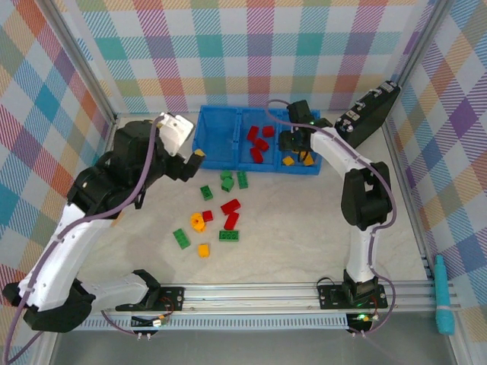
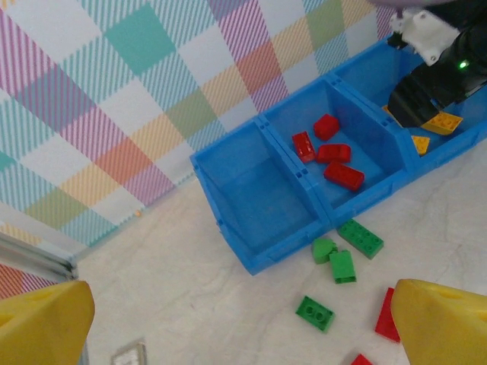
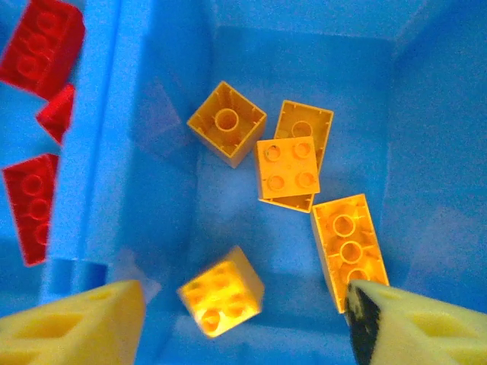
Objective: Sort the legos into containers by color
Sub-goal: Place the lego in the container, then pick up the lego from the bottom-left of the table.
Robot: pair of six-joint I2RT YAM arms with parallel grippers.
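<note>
The long blue bin (image 1: 221,144) stands at the back. Its left compartment (image 2: 259,190) is bare, the middle one holds red legos (image 1: 259,141), and the right one holds yellow legos (image 3: 288,166). My right gripper (image 3: 243,327) hangs open inside the right compartment. A blurred yellow brick (image 3: 221,290) is dropping loose below its fingers, touching neither. My left gripper (image 2: 243,334) is open above the table to the left of the bin, holding nothing. Green legos (image 2: 342,266), red legos (image 1: 230,206) and yellow legos (image 1: 198,222) lie scattered on the table.
A black flat case (image 1: 369,114) leans at the back right corner. An aluminium rail (image 1: 259,293) runs along the near edge. A teal object (image 1: 444,308) lies outside the frame at the right. A small card (image 2: 129,353) lies on the table near my left finger.
</note>
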